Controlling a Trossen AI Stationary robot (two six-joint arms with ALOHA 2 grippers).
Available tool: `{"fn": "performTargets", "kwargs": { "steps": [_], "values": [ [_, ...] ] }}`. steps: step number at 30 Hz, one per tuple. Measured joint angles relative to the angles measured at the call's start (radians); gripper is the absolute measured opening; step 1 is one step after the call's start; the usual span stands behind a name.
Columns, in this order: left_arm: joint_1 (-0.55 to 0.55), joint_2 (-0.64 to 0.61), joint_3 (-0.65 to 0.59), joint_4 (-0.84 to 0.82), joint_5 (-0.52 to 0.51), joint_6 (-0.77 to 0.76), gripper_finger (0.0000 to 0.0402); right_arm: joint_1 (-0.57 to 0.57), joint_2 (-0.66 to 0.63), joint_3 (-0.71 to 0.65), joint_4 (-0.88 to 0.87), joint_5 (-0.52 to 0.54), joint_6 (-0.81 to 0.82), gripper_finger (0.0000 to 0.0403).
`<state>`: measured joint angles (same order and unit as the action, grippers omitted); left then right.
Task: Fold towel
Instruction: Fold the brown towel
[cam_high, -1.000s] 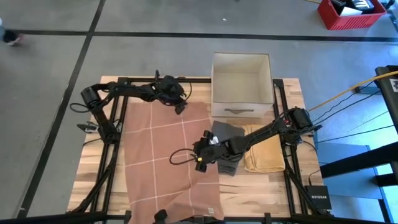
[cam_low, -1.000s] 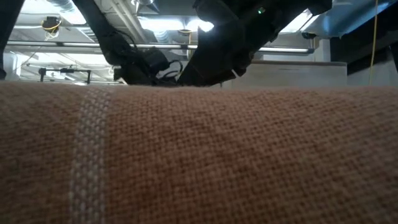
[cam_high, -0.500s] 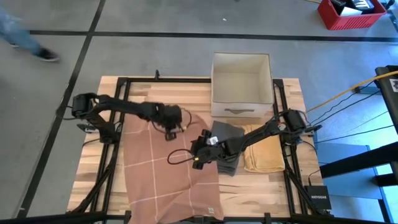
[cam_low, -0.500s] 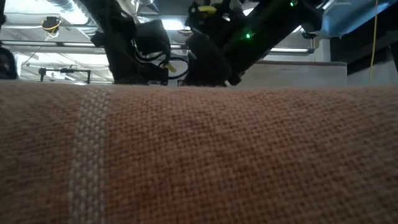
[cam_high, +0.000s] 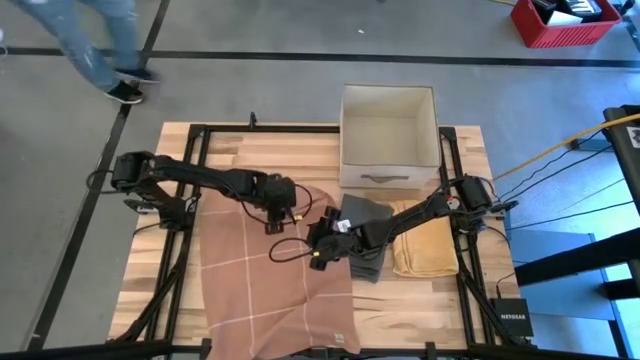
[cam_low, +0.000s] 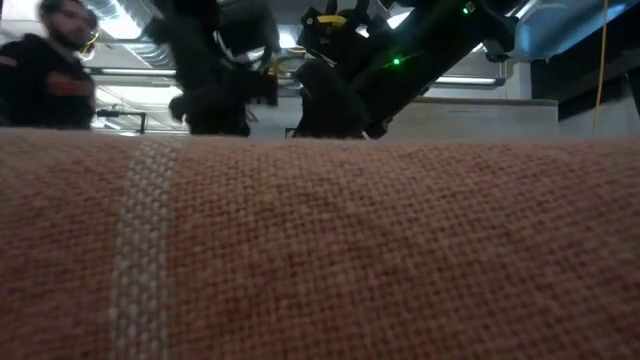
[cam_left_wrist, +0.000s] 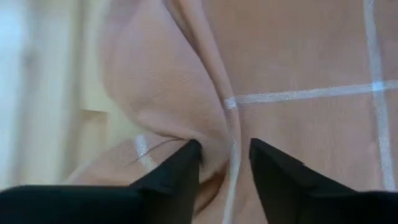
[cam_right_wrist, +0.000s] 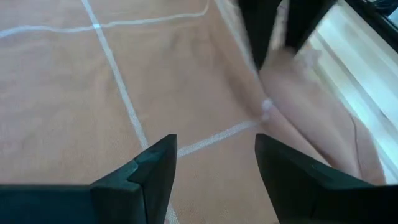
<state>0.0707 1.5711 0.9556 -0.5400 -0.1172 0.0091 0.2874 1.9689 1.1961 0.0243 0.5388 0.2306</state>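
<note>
Towel: the brown towel (cam_high: 265, 275) with pale check lines is spread on the wooden tabletop (cam_high: 440, 310), covering its left half, beside the stack of folded cloths; its far right corner is turned over toward the middle of the towel and forms a raised ridge.

Left gripper: the left gripper (cam_high: 277, 208) is placed on that turned corner, near the far edge of the towel. In the left wrist view the jaws are seen partly open, standing on both sides of the ridge of cloth; it cannot be told if the fold is pinched or already let go.

Right gripper: the right gripper (cam_high: 320, 253) is held low over the right edge of the towel, just beside the left gripper. Its jaws are seen about half open in the right wrist view and nothing is held. It is judged to be placed there so the right edge can be taken or pressed.

Folded cloths: a dark grey cloth (cam_high: 364, 215) and a yellow cloth (cam_high: 428, 245) are lying to the right of the towel, probably folded already.

Box: a white box (cam_high: 389, 135) is standing beyond the towel's far right corner, with nothing seen in it.

Person: a person (cam_high: 95, 40) is walking on the floor, well apart from the towel.

Progress: the fold is judged as only begun.
</note>
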Motion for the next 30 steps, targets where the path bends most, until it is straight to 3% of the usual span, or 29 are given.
{"fn": "performTargets", "kwargs": {
  "steps": [4, 10, 15, 23, 26, 30],
  "values": [
    [0.048, -0.040, 0.065, -0.041, -0.055, 0.057, 0.0165, 0.000, 0.000, 0.000, -0.001, 0.000, 0.000, 0.0221],
    [0.218, -0.033, 0.067, 0.126, -0.074, 0.122, 0.0173, 0.000, 0.000, 0.000, 0.003, -0.009, 0.000, 0.0221],
    [0.334, 0.068, 0.067, 0.188, 0.074, 0.121, 0.0169, 0.000, 0.000, 0.000, 0.003, -0.016, 0.000, 0.0221],
    [0.338, 0.264, 0.069, 0.194, 0.072, 0.235, 0.0168, 0.000, 0.000, 0.000, 0.001, -0.016, 0.000, 0.0221],
    [0.318, 0.259, 0.069, 0.187, 0.083, 0.232, 0.0168, 0.000, 0.000, 0.000, -0.004, -0.016, -0.001, 0.0221],
    [0.263, 0.169, 0.064, 0.137, 0.213, 0.222, 0.0168, 0.000, 0.000, 0.000, -0.007, -0.016, 0.000, 0.0221]
  ]
}}
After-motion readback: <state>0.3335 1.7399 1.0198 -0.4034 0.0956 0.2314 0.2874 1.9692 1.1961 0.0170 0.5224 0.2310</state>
